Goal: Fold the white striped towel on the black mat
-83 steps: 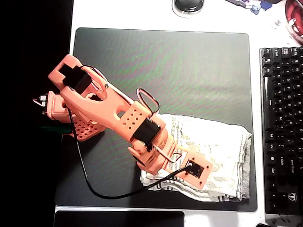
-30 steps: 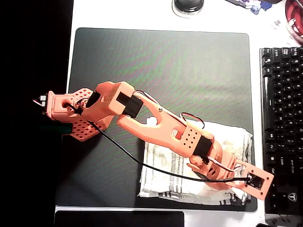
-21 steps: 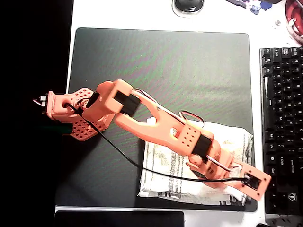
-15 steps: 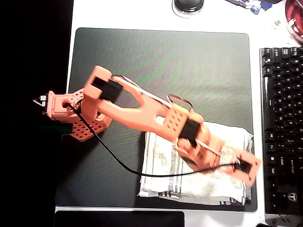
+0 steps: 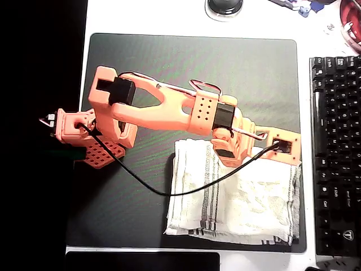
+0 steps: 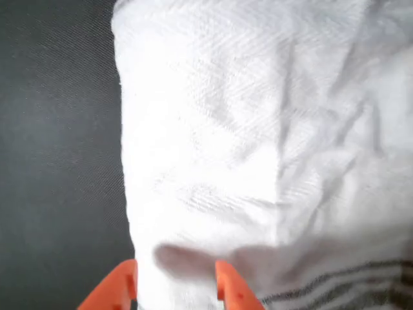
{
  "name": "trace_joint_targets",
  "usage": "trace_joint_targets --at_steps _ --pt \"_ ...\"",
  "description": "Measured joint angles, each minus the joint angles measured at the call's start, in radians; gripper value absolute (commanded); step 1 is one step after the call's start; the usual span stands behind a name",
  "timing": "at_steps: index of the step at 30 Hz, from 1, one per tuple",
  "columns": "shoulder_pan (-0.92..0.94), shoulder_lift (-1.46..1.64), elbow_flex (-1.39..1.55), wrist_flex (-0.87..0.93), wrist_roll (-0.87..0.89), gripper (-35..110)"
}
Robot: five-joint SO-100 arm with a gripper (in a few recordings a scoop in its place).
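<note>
The white striped towel [image 5: 248,197] lies flat on the lower right part of the black mat [image 5: 186,73], with grey stripes running down its left part and along its near edge. My orange gripper [image 5: 251,141] hovers over the towel's far edge. In the wrist view the towel [image 6: 258,129] has the mat [image 6: 58,142] to its left. The gripper [image 6: 174,290] stands open there, one fingertip [image 6: 119,287] at the towel's edge and the other over the cloth. Nothing is pinched between them.
A black keyboard [image 5: 337,152] runs along the mat's right side. The arm's orange base [image 5: 84,135] sits at the mat's left edge, and its black cable [image 5: 169,192] trails over the towel. A small dark pad [image 5: 141,261] lies at the bottom edge.
The arm has swung from the towel's near right corner up to its far edge. The towel now shows uncovered and flat.
</note>
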Motion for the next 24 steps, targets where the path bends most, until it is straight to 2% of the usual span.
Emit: trace_joint_targets --at_steps 14,24 --pt "-0.137 -0.066 0.104 -0.029 0.052 6" --pt "-0.04 -0.117 0.123 -0.071 -0.054 2"
